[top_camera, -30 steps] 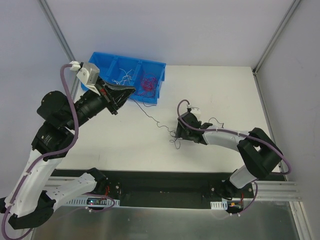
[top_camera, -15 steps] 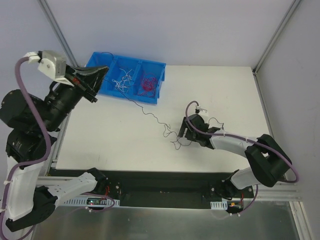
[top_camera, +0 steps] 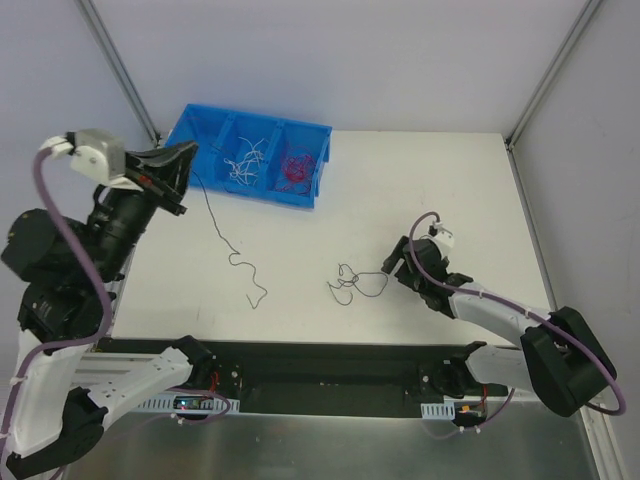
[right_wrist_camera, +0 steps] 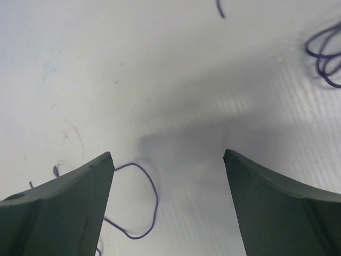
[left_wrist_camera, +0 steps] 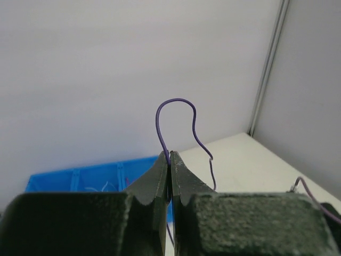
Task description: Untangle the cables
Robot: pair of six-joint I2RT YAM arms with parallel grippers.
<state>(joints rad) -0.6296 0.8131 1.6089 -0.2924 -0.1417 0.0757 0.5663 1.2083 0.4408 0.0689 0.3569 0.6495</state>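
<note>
The right gripper (right_wrist_camera: pixel 166 160), jaws spread wide and holding nothing, hovers low over the table (top_camera: pixel 450 180). A small dark purple tangle (top_camera: pixel 352 284) lies just to its left, stretched left-to-right, so this arm is the nearer of the 2. Farther off, the left gripper (top_camera: pixel 188 152) is clamped on 1 purple strand (top_camera: pixel 222 235), which trails down toward its near right. Just beyond it, the blue bin (top_camera: pixel 285 197) has 3 compartments: white wires (top_camera: pixel 245 155) in the middle, red wires (top_camera: pixel 297 165) in the right, the left unreadable.

The left gripper (left_wrist_camera: pixel 170 160) hides part of the purple wire (left_wrist_camera: pixel 176 100) and the blue bin (left_wrist_camera: pixel 80 178); wire loops (right_wrist_camera: pixel 319 57) run off the right wrist view.
</note>
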